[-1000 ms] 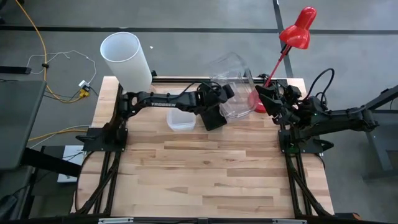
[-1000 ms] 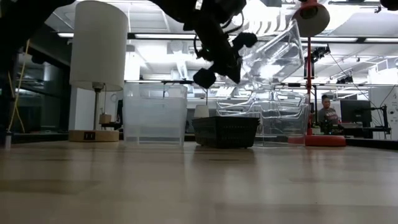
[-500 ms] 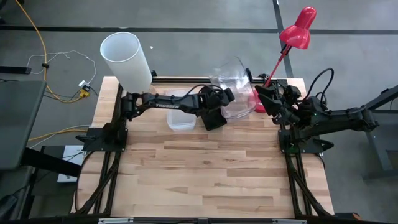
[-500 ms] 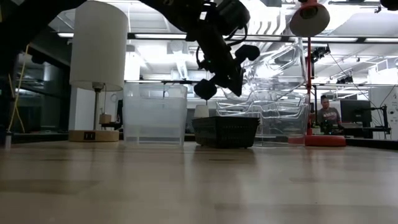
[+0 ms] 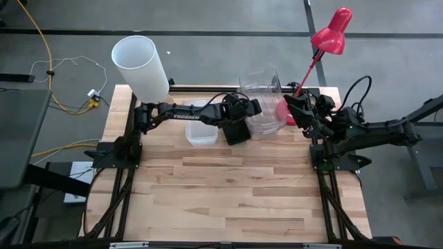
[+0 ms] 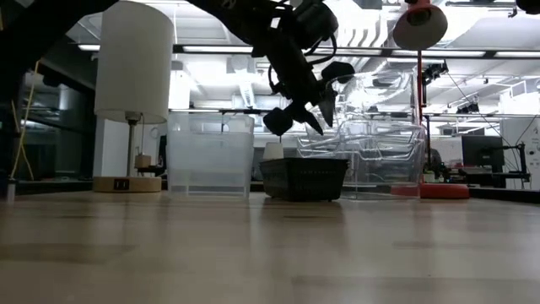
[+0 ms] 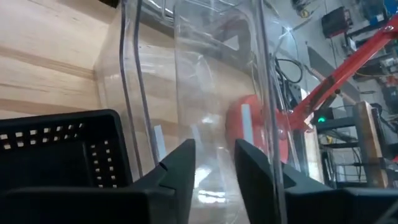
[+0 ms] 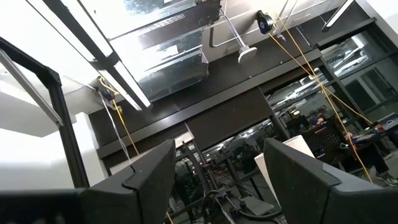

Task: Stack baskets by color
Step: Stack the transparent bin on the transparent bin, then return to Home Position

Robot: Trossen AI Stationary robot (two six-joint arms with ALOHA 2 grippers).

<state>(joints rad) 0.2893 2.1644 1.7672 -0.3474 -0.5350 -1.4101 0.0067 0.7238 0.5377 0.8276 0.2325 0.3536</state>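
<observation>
A stack of clear tubs (image 5: 263, 97) stands at the table's far middle, its top tub (image 6: 371, 97) still tilted on the ones below. My left gripper (image 6: 299, 127) hangs open at the top tub's left rim, its fingers on either side of the clear wall (image 7: 214, 165). A black perforated basket (image 5: 235, 133) stands on the table just under the gripper. A frosted white basket (image 5: 201, 133) stands left of it. My right gripper (image 8: 217, 168) is parked open at the table's right edge, pointing up. My left gripper stands with its fingers (image 7: 180, 165) on either side of the top tub's side wall (image 7: 205, 124), slanting down from the table's left. I cannot tell whether a finger touches the clear wall. The tub rests in the stack.
A white cylindrical lampshade (image 5: 140, 66) stands at the far left corner. A red desk lamp (image 5: 331, 34) rises at the far right, its base (image 6: 439, 191) beside the tubs. The wooden table (image 5: 235, 200) stretches toward the near edge.
My left gripper has sunk a little with the tilted clear tub and parted its fingers. The tub has dropped a little but still sits tilted on the stack of clear tubs.
</observation>
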